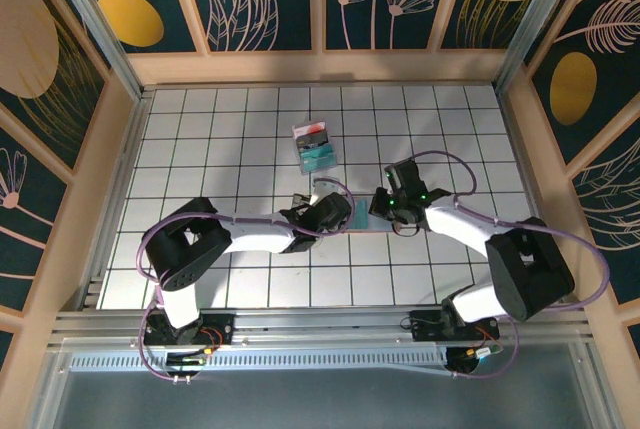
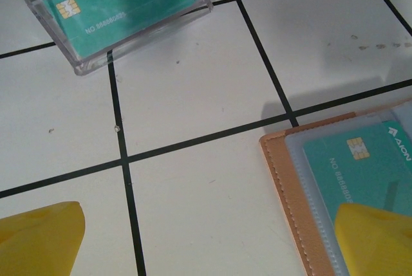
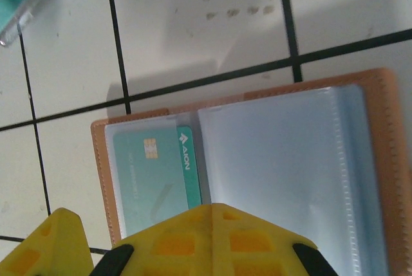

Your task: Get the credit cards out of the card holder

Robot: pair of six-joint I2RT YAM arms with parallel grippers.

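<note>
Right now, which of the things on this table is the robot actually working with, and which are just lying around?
For the job:
- the card holder, lying open
- the teal card, tucked in one of its sleeves

Just lying about:
- the clear box of teal cards, apart from the holder, though it may be a drop-off spot

- The card holder (image 3: 380,160) lies open on the desk (image 1: 240,129), between the left tool (image 2: 206,244) and the right tool (image 3: 122,250).
- A card (image 3: 158,173) sits in the holder's sleeve, on the left in the right wrist view.
- A box of cards (image 1: 315,146) stands behind the holder, apart from it.
- One left tool finger (image 2: 373,237) overlaps the card.
</note>
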